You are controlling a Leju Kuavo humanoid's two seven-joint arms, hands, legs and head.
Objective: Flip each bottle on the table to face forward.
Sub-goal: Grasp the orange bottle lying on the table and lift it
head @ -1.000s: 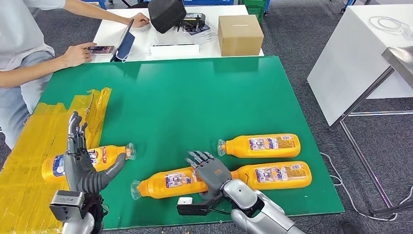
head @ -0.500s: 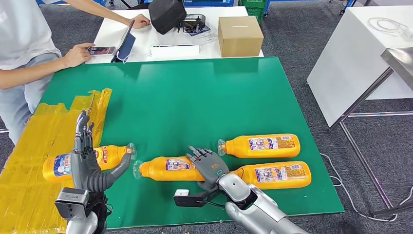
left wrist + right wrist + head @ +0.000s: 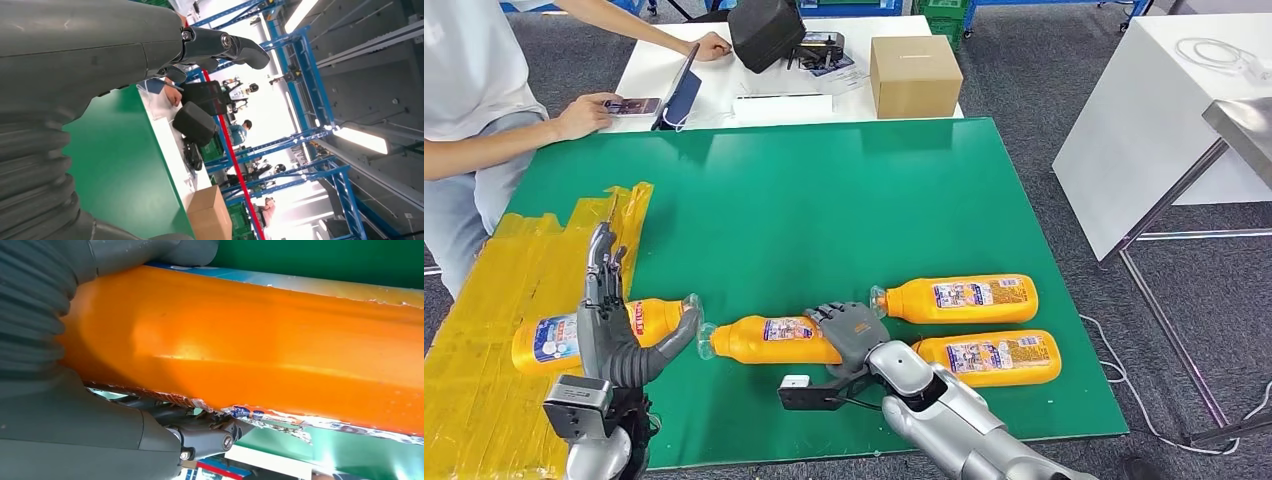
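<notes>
Several orange bottles lie on their sides on the green table [image 3: 824, 190]. My right hand [image 3: 854, 335] grips the middle bottle [image 3: 764, 340] at its base end, its cap pointing left. In the right wrist view this orange bottle [image 3: 260, 345] sits between my thumb and fingers [image 3: 200, 437]. Two more bottles lie to the right, one farther [image 3: 959, 298] and one nearer [image 3: 994, 358], both with white labels up. My left hand [image 3: 609, 325] stands open with its fingers upright, in front of the left bottle [image 3: 549, 338]. In the left wrist view the left hand [image 3: 90, 65] holds nothing.
Yellow tape [image 3: 484, 330] covers the table's left part. A person [image 3: 474, 110] sits at the far left with a phone. Behind the green table a white table carries a cardboard box [image 3: 914, 75] and a black bag [image 3: 766, 30]. Another white table [image 3: 1154, 120] stands at the right.
My right hand has carried the middle bottle away from the front edge and to the left, turning it level; its cap now lies close to the left bottle's cap. My left hand shifted slightly to the right.
</notes>
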